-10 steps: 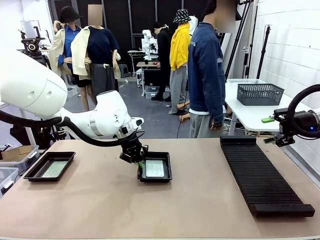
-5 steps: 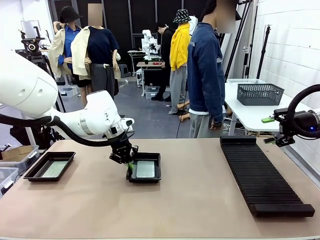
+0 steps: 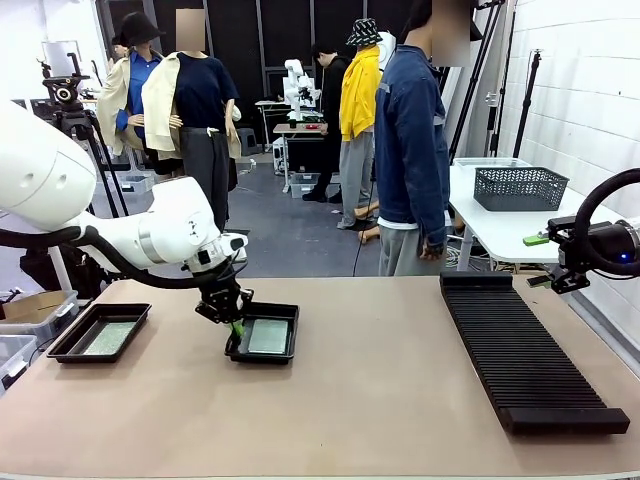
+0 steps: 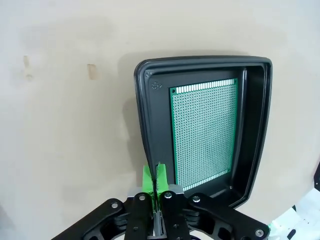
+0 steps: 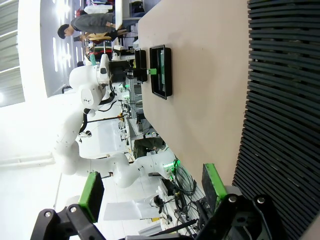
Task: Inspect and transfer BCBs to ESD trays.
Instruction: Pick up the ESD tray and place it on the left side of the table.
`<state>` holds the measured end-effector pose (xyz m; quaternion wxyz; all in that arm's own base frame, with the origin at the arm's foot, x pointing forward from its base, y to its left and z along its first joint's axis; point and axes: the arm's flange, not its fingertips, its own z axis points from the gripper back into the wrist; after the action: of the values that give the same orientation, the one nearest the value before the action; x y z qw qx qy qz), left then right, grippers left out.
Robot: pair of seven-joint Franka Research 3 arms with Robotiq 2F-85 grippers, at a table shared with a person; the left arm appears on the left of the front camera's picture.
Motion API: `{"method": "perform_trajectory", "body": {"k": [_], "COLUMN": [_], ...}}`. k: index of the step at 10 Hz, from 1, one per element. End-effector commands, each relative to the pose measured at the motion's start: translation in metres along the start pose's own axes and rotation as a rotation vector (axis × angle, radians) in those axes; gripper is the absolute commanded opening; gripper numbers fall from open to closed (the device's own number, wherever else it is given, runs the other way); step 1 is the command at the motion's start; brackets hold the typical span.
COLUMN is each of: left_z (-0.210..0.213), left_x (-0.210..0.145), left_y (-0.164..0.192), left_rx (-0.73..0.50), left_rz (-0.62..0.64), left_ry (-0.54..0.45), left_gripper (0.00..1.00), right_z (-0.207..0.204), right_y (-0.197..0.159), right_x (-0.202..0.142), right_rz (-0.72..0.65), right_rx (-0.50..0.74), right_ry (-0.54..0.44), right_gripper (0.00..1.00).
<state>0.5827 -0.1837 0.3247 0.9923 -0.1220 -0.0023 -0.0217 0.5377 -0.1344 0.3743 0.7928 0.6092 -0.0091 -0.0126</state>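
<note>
L gripper (image 3: pixel 236 330) is pinched shut on the near-left rim of an ESD tray (image 3: pixel 281 353) mid-table, w/ one PCB (image 4: pixel 204 134) flat inside. 2nd tray (image 3: pixel 68 345) w/ a board (image 3: pixel 107 337) sits at far left. R gripper (image 5: pixel 152 190) hangs wide open by the slotted rack (image 3: pixel 520 360).

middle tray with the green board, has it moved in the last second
Yes. The middle ESD tray, its rim pinched by the left gripper, has slid left, away from the slotted rack.
</note>
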Motion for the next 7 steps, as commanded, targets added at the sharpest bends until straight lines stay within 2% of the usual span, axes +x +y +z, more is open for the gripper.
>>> {"method": "perform_trajectory", "body": {"k": [1,7], "left_z": [0.006,0.017], "left_x": [-0.005,-0.008], "left_y": [0.019,0.069], "left_rx": [0.022,0.091], "left_rz": [-0.031,-0.031], "left_ry": [0.015,0.027], "left_gripper": [0.00,0.00], "right_z": [-0.003,-0.003], "right_y": [0.002,0.002], "right_x": [-0.002,-0.002], "right_rz": [-0.012,-0.012], "right_rx": [-0.009,-0.009], "right_ry": [-0.009,-0.009], "right_gripper": [1.00,1.00]}}
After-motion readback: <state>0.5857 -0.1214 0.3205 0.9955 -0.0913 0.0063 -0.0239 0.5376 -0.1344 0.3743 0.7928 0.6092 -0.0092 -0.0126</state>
